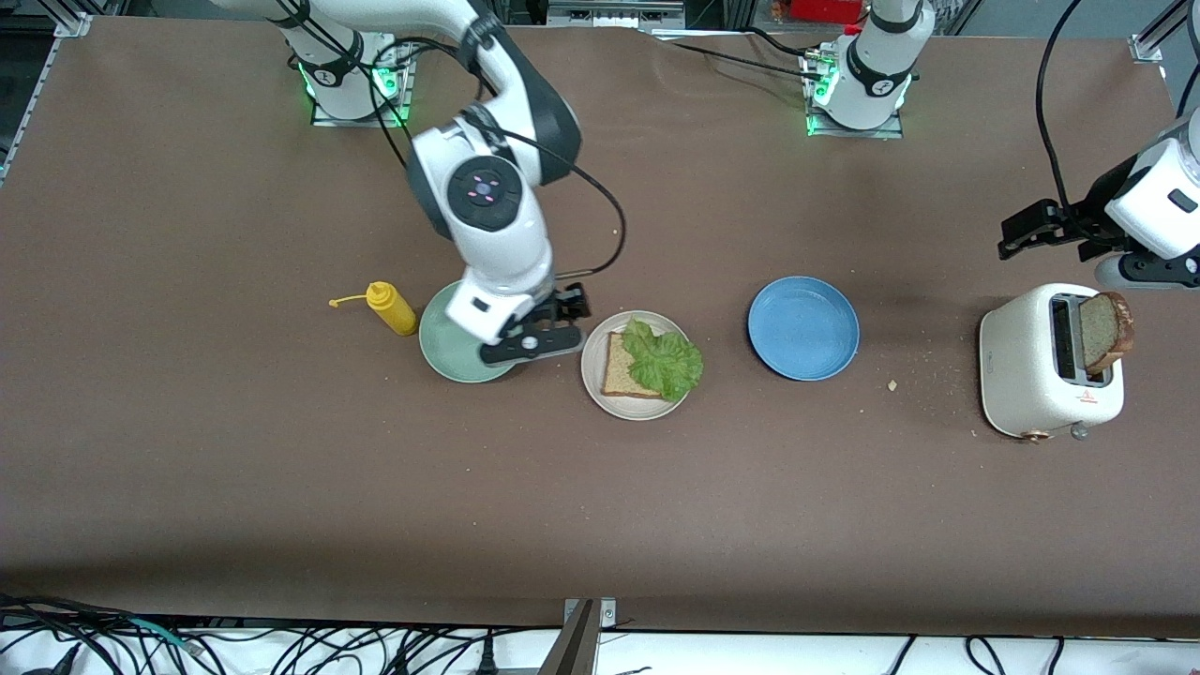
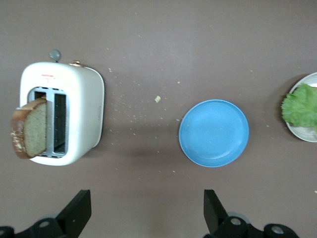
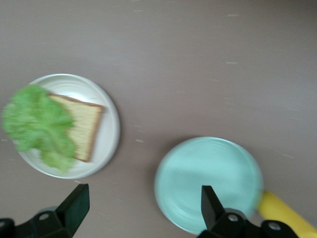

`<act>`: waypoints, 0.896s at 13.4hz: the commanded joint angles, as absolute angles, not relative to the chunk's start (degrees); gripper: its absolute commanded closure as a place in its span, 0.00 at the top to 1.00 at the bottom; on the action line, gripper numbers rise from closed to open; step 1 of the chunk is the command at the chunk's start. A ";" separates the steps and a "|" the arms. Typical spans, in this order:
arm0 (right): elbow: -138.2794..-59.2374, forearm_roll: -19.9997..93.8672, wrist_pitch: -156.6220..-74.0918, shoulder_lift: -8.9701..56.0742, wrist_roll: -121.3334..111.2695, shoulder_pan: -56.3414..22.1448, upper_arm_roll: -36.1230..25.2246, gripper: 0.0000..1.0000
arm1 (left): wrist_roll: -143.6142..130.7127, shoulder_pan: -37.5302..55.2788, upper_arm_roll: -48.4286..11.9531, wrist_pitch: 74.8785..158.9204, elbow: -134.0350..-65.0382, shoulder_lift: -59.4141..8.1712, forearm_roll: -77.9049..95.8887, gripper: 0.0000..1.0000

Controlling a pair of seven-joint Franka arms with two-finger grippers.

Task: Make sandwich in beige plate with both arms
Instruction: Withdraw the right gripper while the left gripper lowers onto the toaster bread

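Observation:
The beige plate (image 1: 593,364) (image 3: 108,106) holds one slice of toasted bread (image 1: 621,370) (image 3: 83,126) with a ruffled green lettuce leaf (image 1: 667,361) (image 3: 38,124) lying on it. A second slice of bread (image 1: 1106,330) (image 2: 32,130) sticks up from a slot of the white toaster (image 1: 1031,366) (image 2: 81,111). My right gripper (image 1: 561,323) (image 3: 143,206) hangs open and empty between the mint-green plate and the beige plate. My left gripper (image 1: 1020,234) (image 2: 147,208) is open and empty in the air beside the toaster, toward the robots' bases.
A mint-green plate (image 1: 439,349) (image 3: 208,181) sits beside the beige plate, with a yellow mustard bottle (image 1: 394,309) (image 3: 286,215) next to it. An empty blue plate (image 1: 803,328) (image 2: 214,133) lies between the beige plate and the toaster. Crumbs dot the table near the toaster.

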State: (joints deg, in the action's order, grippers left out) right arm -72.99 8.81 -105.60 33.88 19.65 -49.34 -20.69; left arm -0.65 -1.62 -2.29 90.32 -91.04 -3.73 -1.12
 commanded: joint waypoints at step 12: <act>-85.22 0.72 -88.77 6.36 6.42 -9.06 -3.34 1.00 | 20.03 -17.39 -2.46 112.83 -104.93 -6.24 -2.46 1.00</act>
